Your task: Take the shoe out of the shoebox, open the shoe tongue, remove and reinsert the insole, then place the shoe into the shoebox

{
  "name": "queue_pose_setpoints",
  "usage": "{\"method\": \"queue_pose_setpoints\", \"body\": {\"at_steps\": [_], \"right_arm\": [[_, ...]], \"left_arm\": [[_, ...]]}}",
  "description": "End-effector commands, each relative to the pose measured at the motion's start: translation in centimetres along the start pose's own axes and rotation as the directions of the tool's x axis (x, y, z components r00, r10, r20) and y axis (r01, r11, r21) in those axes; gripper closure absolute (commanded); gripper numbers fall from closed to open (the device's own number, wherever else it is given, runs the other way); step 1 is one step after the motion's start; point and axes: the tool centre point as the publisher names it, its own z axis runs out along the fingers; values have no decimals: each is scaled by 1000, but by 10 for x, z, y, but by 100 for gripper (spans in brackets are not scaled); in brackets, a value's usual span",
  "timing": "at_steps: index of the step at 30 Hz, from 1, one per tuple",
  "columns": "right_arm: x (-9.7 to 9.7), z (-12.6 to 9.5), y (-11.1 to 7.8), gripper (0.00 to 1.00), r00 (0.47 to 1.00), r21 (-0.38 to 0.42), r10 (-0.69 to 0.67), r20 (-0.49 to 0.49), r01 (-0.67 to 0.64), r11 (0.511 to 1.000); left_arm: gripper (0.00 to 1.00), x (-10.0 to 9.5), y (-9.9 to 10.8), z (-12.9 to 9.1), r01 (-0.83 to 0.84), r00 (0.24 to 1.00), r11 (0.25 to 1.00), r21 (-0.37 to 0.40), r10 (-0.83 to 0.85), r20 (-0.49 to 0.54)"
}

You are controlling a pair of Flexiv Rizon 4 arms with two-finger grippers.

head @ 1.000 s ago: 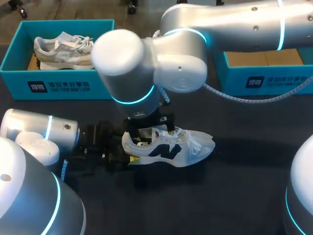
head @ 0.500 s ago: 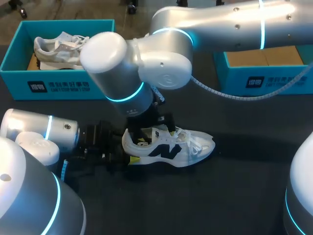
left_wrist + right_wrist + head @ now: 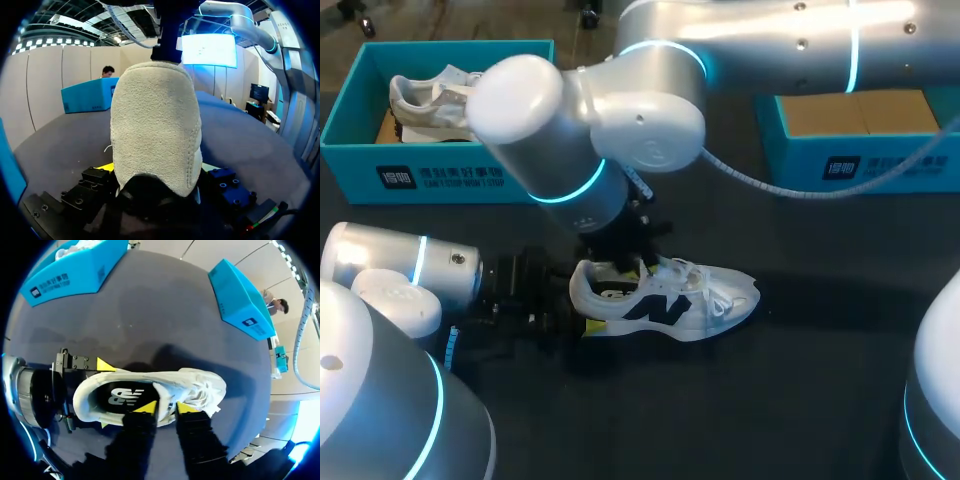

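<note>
Two teal boxes are set at the far edge of the counter (image 3: 790,400), well apart. The left shoebox (image 3: 440,178) is seen at the far left, with a pale sneaker (image 3: 445,100) lying inside it.

Nearer and lower at the left, the left arm (image 3: 405,270) is laid low along the counter. The left hand (image 3: 104,394) is closed on the heel of the shoe (image 3: 670,300), with one yellow tip on each side of the heel. In the left wrist view the suede heel is seen filling the space between the fingers.

The shoe is stood on its sole at the middle of the counter, outside both boxes, with its toe pointed right. A dark insole (image 3: 120,396) is seen lying inside it.

The right arm (image 3: 740,40) is brought in from the right, past the middle and over the shoe. The right hand (image 3: 166,407) is pointed down at the shoe's opening. Its fingers are set narrow, one tip inside the collar and one outside by the laces (image 3: 202,390). The tongue (image 3: 162,392) is pinched between them.

The right shoebox (image 3: 865,165) is placed at the far right, with a brown floor shown inside.
</note>
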Motion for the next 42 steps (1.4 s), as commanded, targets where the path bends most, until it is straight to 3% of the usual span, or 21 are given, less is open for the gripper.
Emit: {"method": "queue_pose_setpoints", "body": {"at_steps": [1,13,14,16,17,19,27,42], "right_arm": [[-11,8,-7,100,978,-21,203,-45,-204,979],[-12,4,1,97,982,-35,176,-73,-179,983],[-11,4,2,70,982,-35,175,-74,-178,983],[-8,4,3,42,982,-30,172,-71,-175,984],[-5,5,4,11,983,-28,172,-71,-175,984],[-2,7,5,2,982,-23,175,-70,-177,984],[14,20,7,0,984,14,173,-45,-172,985],[15,36,2,0,981,52,195,18,-196,979]], "left_arm": [[100,-3,1,0,1,1000,1000,-3,-1,-2],[100,-3,1,0,1,1000,1000,-3,-1,-2],[100,-3,1,0,1,1000,1000,-3,-1,-2],[100,-3,1,0,1,1000,1000,-3,-1,-2],[100,-3,1,0,1,1000,1000,-3,-1,-2],[100,-3,1,0,1,1000,1000,-3,-1,-2],[100,-3,1,0,1,1000,1000,-3,-1,-2],[100,-3,1,0,1,1000,1000,-3,-1,-2]]}}
